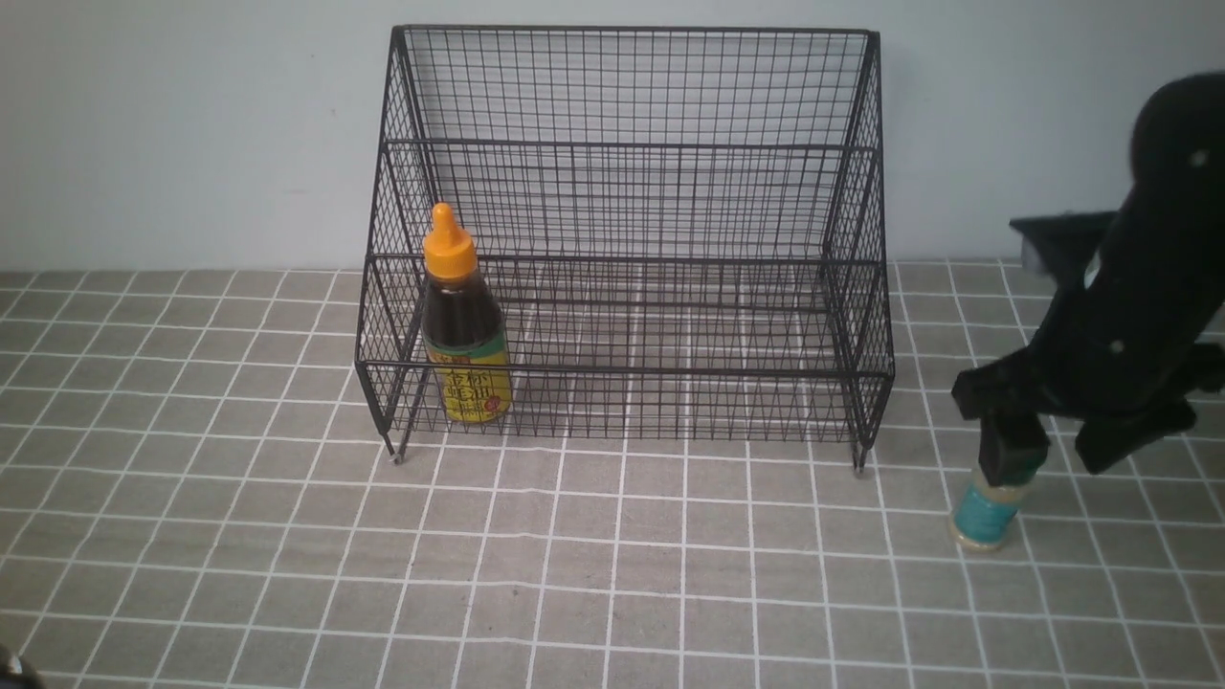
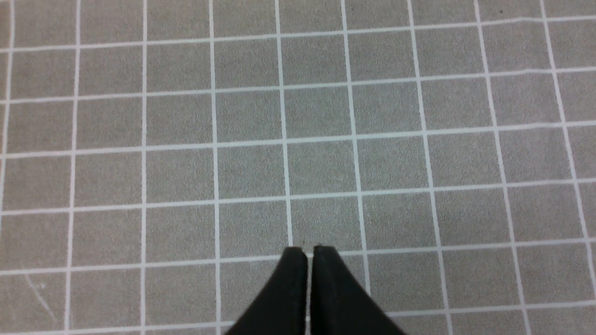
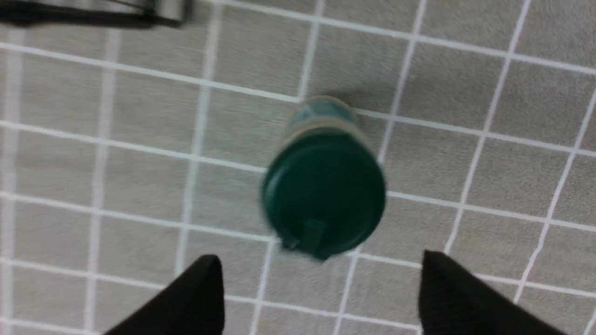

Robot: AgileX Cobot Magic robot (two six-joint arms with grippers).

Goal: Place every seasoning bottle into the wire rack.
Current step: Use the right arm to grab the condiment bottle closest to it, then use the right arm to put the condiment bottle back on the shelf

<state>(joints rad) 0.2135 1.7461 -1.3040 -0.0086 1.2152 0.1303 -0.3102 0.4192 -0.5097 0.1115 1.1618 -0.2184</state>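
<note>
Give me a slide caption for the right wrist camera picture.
Right hand, open, poised over the green-capped shaker standing on the gridded cloth.

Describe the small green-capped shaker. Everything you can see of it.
The shaker is a small clear cylinder with a teal label, pale contents showing above and below it, and a round dark green cap with a flip tab. It stands upright on the grid-patterned cloth, outside the wire rack, off its right front corner. The open right gripper hovers over the cap; its fingers appear clear of it.
</note>
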